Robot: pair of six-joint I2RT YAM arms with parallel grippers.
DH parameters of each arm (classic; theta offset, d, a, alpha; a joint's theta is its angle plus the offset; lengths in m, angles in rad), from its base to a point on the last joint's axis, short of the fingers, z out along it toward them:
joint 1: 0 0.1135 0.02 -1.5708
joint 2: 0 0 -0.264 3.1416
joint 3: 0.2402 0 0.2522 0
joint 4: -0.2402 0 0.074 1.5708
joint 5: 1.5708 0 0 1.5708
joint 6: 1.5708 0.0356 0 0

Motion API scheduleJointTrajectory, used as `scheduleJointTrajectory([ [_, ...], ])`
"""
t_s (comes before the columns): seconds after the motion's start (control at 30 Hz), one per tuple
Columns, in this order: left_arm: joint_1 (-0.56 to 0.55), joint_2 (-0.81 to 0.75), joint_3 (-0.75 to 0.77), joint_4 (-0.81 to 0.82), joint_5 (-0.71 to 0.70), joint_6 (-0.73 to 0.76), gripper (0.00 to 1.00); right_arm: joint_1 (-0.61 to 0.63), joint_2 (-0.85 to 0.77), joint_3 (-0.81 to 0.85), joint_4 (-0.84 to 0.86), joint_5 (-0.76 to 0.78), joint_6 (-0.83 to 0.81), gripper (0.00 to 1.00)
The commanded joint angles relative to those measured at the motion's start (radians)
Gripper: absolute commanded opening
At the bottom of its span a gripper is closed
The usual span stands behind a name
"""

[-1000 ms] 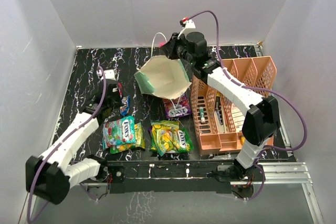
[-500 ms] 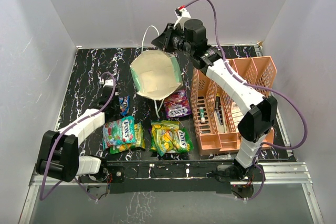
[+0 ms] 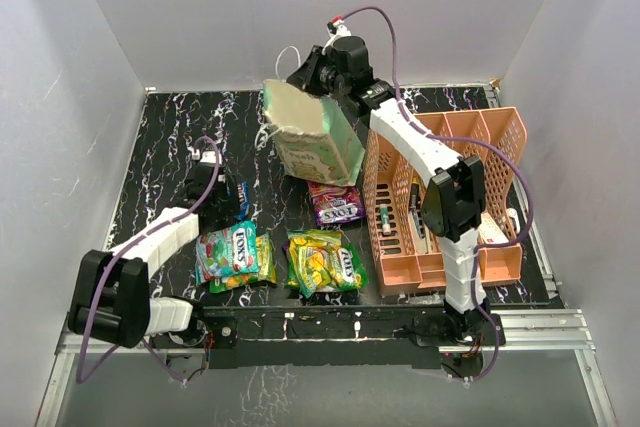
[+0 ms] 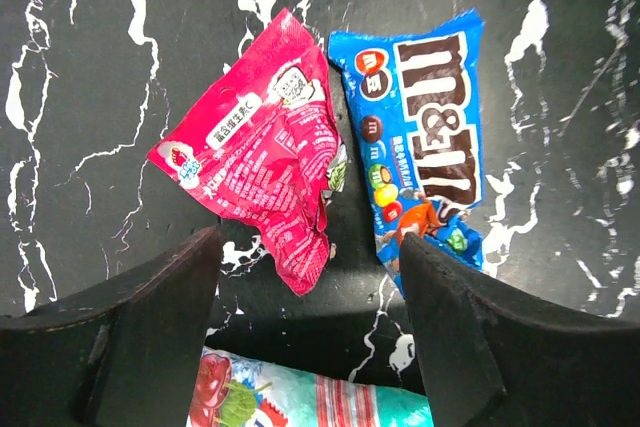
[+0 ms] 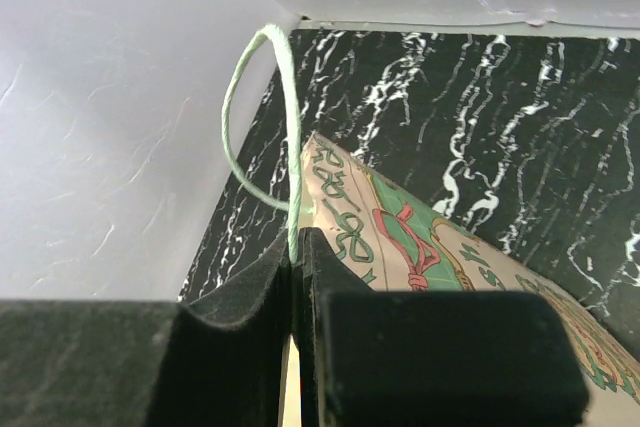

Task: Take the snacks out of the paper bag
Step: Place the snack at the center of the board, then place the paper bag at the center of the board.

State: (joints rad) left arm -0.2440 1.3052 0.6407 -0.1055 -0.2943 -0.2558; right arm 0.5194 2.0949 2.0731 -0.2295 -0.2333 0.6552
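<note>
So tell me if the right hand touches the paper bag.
Touching. Right wrist view: the right hand is shut on the paper bag at its cord handle.

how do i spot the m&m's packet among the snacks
Go to the left half of the black marbled table, just beyond the teal Fox's bag. Two small packets lie side by side below the left gripper. The m&m's packet is the blue one with brown letters, unlike the red packet beside it.

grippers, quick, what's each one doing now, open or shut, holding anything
left gripper: open, holding nothing, over the red packet and blue packet.
right gripper: shut on the paper bag at its top edge.
</note>
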Motion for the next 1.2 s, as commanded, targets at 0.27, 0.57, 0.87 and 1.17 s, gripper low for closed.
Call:
scheduleJointTrajectory([
  [0.27, 0.005, -0.202, -0.042, 0.065, 0.052, 0.044, 0.82, -0.108, 0.087, 0.092, 0.124, -0.137, 0.093, 0.07],
  [0.57, 0.005, -0.214, -0.047, 0.07, 0.055, 0.042, 0.83, -0.128, 0.167, 0.228, 0.131, -0.124, 0.058, 0.07],
  [0.87, 0.006, -0.212, -0.049, 0.072, 0.062, 0.038, 0.84, -0.201, 0.191, 0.263, 0.112, -0.102, 0.019, 0.07],
  [1.17, 0.005, -0.212, -0.052, 0.071, 0.073, 0.039, 0.84, -0.217, 0.195, 0.223, 0.123, -0.156, -0.06, 0.07],
])
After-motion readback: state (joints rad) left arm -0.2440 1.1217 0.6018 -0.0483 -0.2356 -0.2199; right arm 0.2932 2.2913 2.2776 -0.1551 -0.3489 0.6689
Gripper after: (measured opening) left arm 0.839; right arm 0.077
